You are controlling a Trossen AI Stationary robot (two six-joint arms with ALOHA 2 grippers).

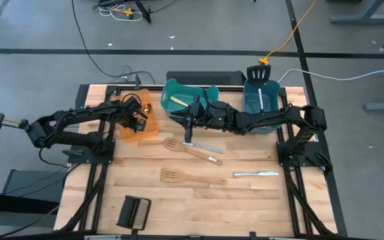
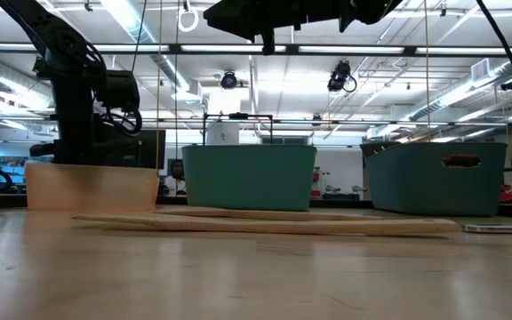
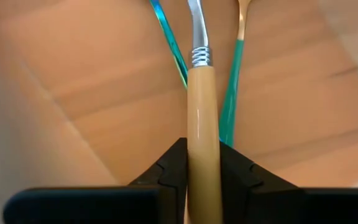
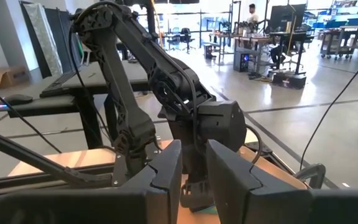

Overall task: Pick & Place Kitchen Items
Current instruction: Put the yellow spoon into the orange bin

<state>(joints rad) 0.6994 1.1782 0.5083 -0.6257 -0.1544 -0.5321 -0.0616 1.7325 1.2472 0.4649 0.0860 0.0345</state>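
From straight overhead, the left gripper [image 1: 141, 119] sits down in the orange bin [image 1: 133, 134] at roughly 10 o'clock on the table, while the right gripper [image 1: 193, 117] reaches across to hang at the front edge of the teal bin [image 1: 185, 93] near 12 o'clock. A black slotted spatula [image 1: 259, 79] stands in the darker bin [image 1: 253, 107] at about 1 o'clock. Loose on the wood: one wooden spatula [image 1: 185, 148] and a knife [image 1: 204, 146] just past centre, a second wooden spatula [image 1: 189, 177] a bit toward 6, another knife [image 1: 255, 174] out at 4 o'clock, and a black ribbed block [image 1: 134, 213] down at 7 o'clock. At table height, the orange bin [image 2: 92, 188] is at 9 o'clock, the teal bin [image 2: 249, 178] dead centre, the darker bin [image 2: 438, 180] at 3 o'clock, with a wooden spatula [image 2: 265, 225] lying flat in front of them. Left wrist cam: the fingers [image 3: 166, 171] are pinched tight on a cream-handled utensil [image 3: 202, 130], and two teal-handled ones [image 3: 230, 93] lie in the bin beyond it. Right wrist cam: the right gripper [image 4: 193, 163] has a narrow gap between its fingers and nothing in it.
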